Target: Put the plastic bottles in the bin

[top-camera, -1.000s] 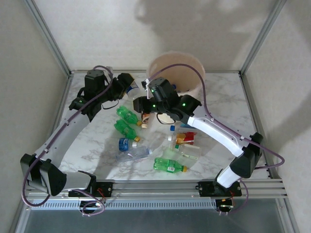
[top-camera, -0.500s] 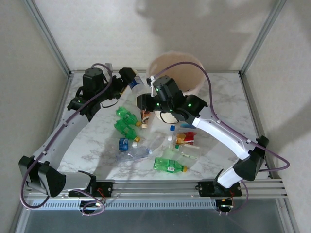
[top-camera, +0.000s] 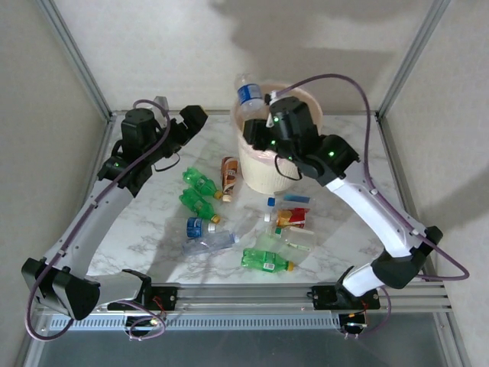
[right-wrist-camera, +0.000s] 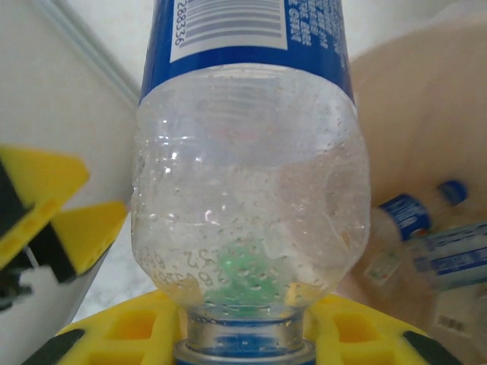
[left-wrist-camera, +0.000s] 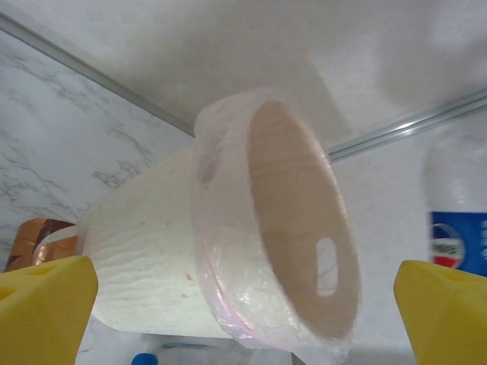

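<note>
Nearest, on the marble table [top-camera: 145, 222]: a green bottle [top-camera: 267, 261] with a green-and-white label, flat on its side, cap to the right. Just beyond, to the left, a crushed clear bottle [top-camera: 208, 245]. To the right, another clear bottle [top-camera: 296, 241] and a red-labelled bottle [top-camera: 292, 218], close together.

Farther back, left of centre: a small blue-and-white bottle [top-camera: 195, 226], then two green bottles [top-camera: 200, 204], one beyond the other, both lying down. Next, a brown-orange bottle [top-camera: 228, 171] lying just left of the bin [top-camera: 263, 172], near its foot; touching or not, cannot tell.

Bin upright at the far middle of the table, pinkish bag liner [left-wrist-camera: 221, 251] folded over the rim, more blue-labelled bottles [right-wrist-camera: 426, 232] lying inside.

Left gripper [top-camera: 192, 119] out at the far left, well left of the bin. Yellow fingertips [left-wrist-camera: 42, 304] spread wide with nothing between them, pointed toward the bin's mouth.

Right gripper [top-camera: 260, 118] raised at the bin's far-left rim, clamped tight on the neck of a clear blue-labelled bottle [top-camera: 247, 92]. Base pointing away from the fingers, droplets on the clear wall.

Farthest: pale walls and a metal frame post [top-camera: 84, 69] at each far corner.
</note>
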Motion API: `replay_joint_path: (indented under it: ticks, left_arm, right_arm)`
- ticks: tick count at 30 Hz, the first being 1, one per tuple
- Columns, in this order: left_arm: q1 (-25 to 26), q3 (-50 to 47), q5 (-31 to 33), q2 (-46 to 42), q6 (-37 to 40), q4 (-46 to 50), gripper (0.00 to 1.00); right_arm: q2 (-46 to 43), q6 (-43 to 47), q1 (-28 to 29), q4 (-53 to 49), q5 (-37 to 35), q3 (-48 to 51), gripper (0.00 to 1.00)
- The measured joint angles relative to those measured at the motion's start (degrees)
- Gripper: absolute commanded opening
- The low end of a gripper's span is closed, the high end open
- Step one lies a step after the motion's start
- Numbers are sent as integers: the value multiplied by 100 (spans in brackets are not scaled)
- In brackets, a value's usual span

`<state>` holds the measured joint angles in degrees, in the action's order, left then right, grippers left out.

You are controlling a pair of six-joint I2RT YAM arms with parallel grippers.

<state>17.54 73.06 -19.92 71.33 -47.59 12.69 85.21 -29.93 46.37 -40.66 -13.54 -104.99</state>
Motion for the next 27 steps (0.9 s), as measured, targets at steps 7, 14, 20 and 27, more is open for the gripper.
replay_joint_path:
  ticks: [7,14,20,27]
  left_arm:
    - [0,-260,210,0,116,57,98]
    - [0,-671,286,2,114,44,97]
    - [7,-938,289,17,111,-9,96]
    - [133,-1099,321,155,111,-42,96]
  right_arm:
    - [87,66,-787,-341,-17,-37,6]
    - [459,210,-1220,-555,35,-44,6]
    - [658,271,-1412,-647,157,-52,26]
    - [667,367,-1425,-673,136,-57,75]
